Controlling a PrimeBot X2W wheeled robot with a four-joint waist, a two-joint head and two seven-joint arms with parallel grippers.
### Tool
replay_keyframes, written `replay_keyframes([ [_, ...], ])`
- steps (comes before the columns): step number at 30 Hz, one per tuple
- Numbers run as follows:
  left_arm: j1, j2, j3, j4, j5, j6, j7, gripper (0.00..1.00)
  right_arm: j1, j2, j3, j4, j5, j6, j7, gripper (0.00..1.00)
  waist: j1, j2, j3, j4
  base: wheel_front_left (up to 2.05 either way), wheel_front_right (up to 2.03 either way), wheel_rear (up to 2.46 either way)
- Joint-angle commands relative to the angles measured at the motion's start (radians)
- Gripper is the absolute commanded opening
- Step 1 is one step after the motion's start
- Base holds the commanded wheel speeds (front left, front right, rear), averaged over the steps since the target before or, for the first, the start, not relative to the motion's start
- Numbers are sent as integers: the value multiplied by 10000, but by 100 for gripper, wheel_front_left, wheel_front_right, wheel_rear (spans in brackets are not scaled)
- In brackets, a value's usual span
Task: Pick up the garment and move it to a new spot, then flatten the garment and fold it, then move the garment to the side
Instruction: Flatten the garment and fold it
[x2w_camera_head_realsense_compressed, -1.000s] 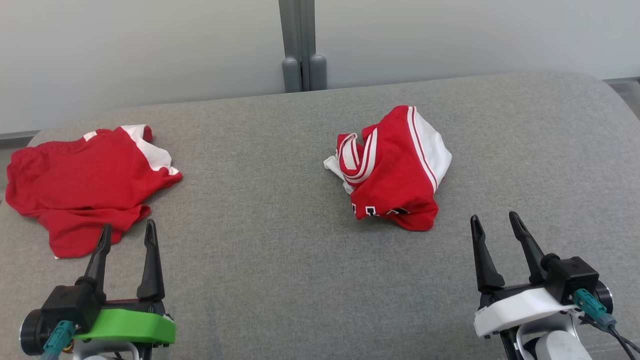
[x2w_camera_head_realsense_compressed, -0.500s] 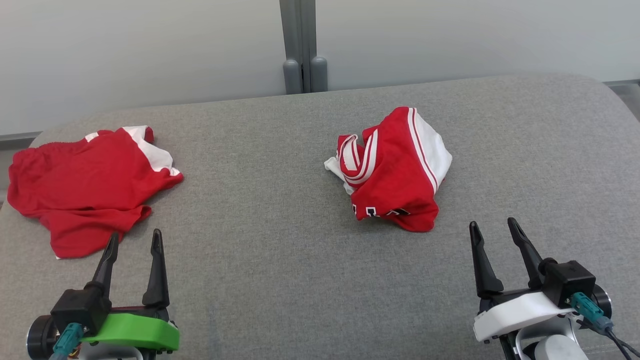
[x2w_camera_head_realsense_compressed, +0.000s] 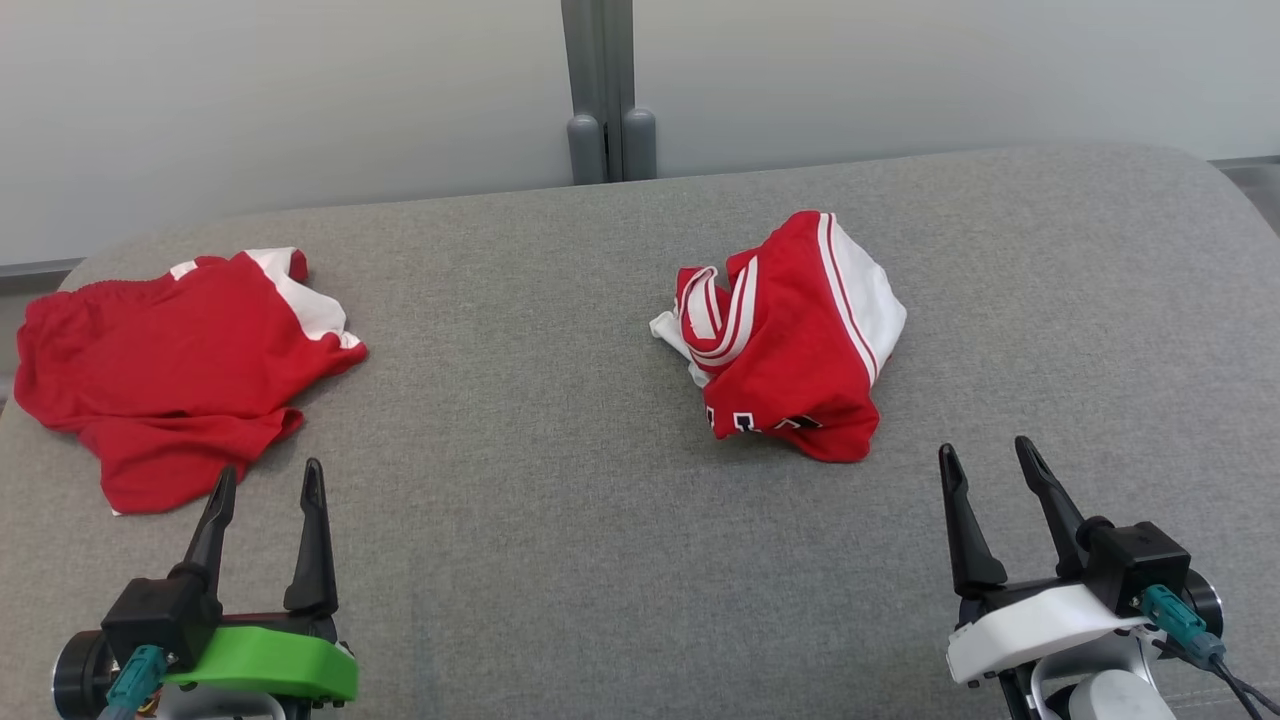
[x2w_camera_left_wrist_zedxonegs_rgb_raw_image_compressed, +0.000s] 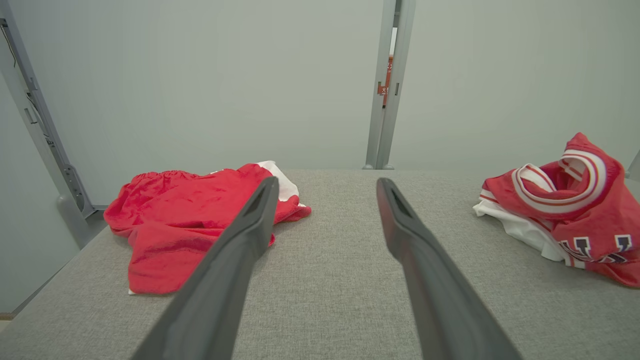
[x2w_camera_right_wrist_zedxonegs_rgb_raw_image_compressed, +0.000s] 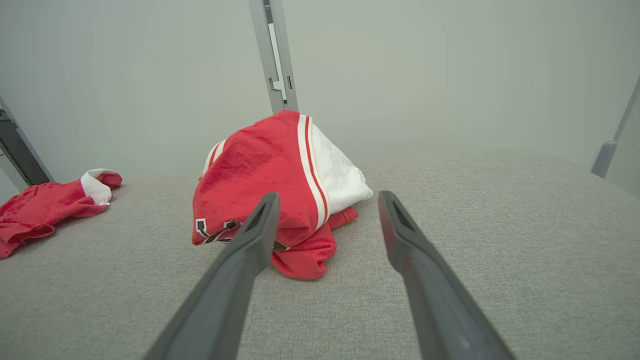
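while the jersey (x2w_camera_head_realsense_compressed: 790, 340) lies bunched on the table (x2w_camera_head_realsense_compressed: 560, 520), the left gripper (x2w_camera_head_realsense_compressed: 270, 467) and right gripper (x2w_camera_head_realsense_compressed: 984, 446) hover apart from it, released, empty.

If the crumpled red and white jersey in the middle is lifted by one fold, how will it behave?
The jersey is probably floppy: it lies in soft bunched folds, so it would likely unfold and hang. It seems light, being thin cloth. Pushed, it may bunch on the gray cushion, not roll.
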Motion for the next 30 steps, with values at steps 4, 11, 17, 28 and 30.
replay_keyframes([
  [4,-62,-17,46,24,149,-55,-6,100,1,-22,-12,17,-5,-7,-31,100,0,0,8,23,0,0,0],
  [11,-25,-60,107,32,142,-69,-6,100,14,-22,7,32,6,-7,-31,100,0,0,-18,33,0,0,0],
  [17,-7,-57,170,0,166,-90,-6,100,28,-22,21,38,8,-7,-31,100,0,0,-32,33,0,0,0],
  [28,38,-99,223,-1,192,-114,-6,100,40,-22,6,76,18,-7,-31,100,0,0,-20,23,0,0,0],
  [30,15,-102,227,6,196,-117,-6,100,9,-22,-10,99,20,-7,-31,100,0,0,-2,23,0,0,0],
])
